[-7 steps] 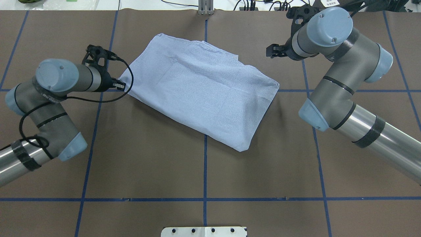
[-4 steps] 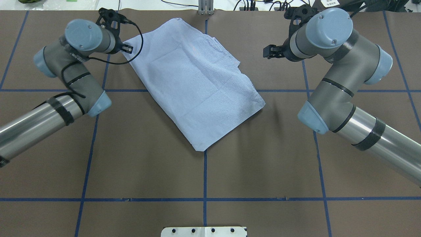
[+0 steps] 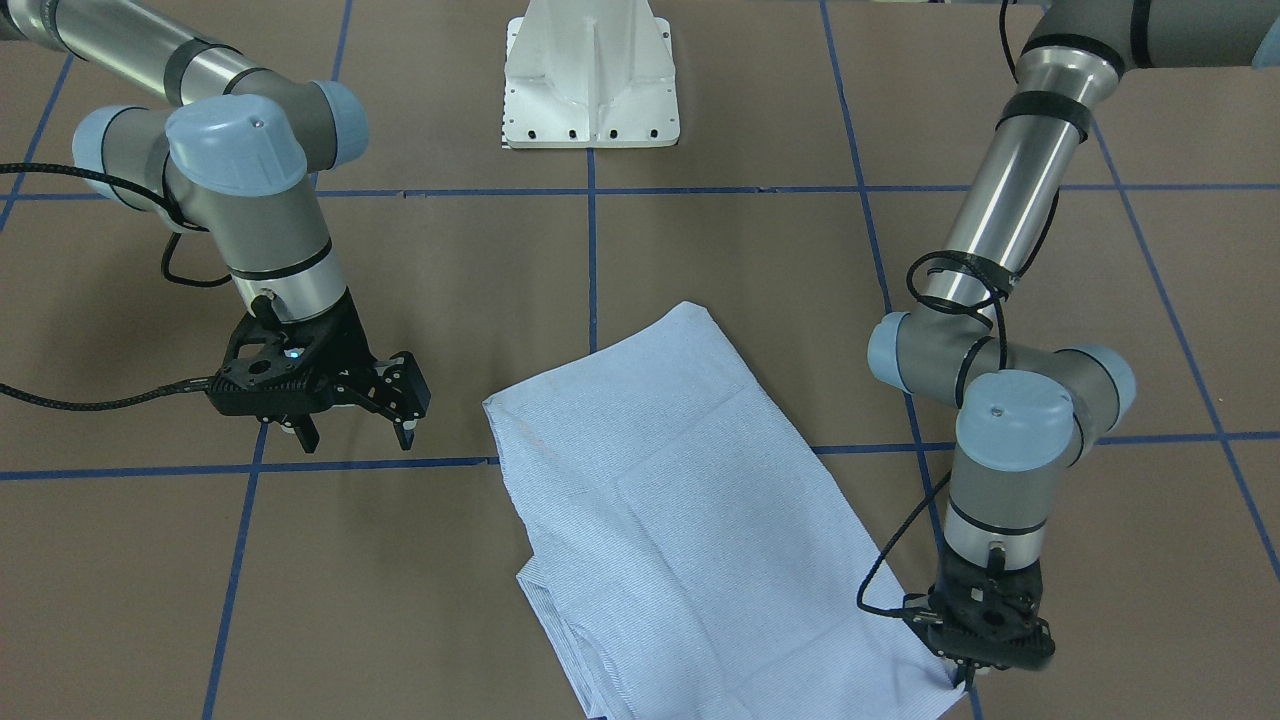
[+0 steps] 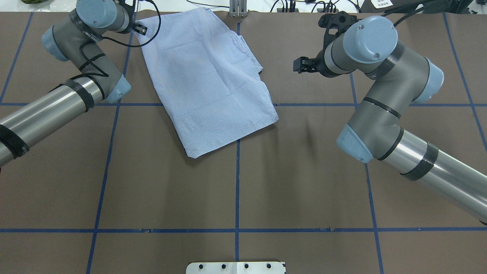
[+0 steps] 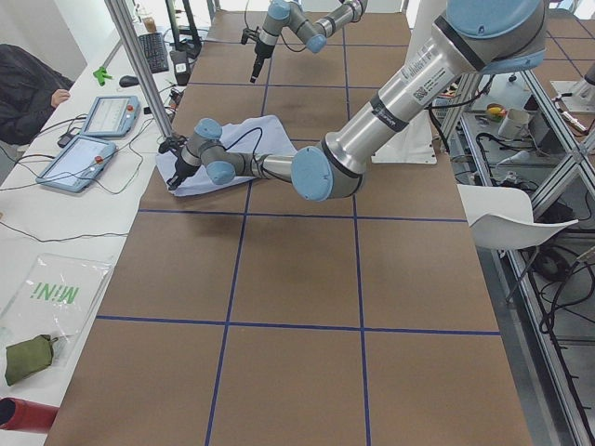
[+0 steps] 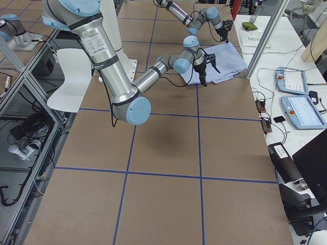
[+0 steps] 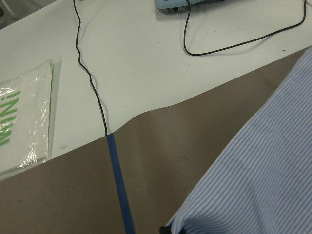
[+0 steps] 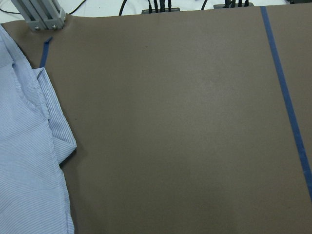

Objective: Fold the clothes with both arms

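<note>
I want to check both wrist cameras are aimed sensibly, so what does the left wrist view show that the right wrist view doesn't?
Only the left wrist view shows a clear plastic bag with green lettering. Only the right wrist view shows an aluminium post and layered folds along the edge of the shirt. Both show the striped shirt, the brown cover and blue tape lines.
</note>
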Robot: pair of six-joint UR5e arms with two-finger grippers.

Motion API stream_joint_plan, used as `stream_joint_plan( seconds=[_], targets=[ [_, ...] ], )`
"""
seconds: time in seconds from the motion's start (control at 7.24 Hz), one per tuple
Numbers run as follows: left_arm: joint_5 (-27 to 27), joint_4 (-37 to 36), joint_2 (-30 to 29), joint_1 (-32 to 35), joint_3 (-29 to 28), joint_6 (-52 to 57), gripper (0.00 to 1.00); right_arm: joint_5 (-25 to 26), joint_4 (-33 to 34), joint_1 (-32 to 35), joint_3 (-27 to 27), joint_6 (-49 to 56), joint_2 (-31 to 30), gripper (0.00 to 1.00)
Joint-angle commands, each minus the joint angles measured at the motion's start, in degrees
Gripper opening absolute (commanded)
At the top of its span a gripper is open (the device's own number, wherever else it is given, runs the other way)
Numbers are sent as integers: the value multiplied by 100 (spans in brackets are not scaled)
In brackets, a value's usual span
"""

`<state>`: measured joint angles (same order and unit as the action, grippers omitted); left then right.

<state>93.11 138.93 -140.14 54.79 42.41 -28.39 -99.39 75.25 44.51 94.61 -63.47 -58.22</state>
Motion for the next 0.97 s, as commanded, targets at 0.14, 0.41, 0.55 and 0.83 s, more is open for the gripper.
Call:
stream_joint_plan(
  seconds=[0.14, 0.41, 0.55, 0.83],
  targets=[
    [233, 81, 118, 138, 108, 212, 99, 33, 24, -415, -65, -838, 248, 100],
    [822, 90, 739, 225, 948, 168, 100, 547, 42, -853, -258, -2242, 408, 100],
    [823, 90, 1021, 226, 1336, 150, 100, 917, 51, -995, -485, -2936, 651, 100],
    [832, 99, 1130, 226, 1515, 10, 100, 1314, 33, -1251, -1258, -3022, 1057, 100]
  ],
)
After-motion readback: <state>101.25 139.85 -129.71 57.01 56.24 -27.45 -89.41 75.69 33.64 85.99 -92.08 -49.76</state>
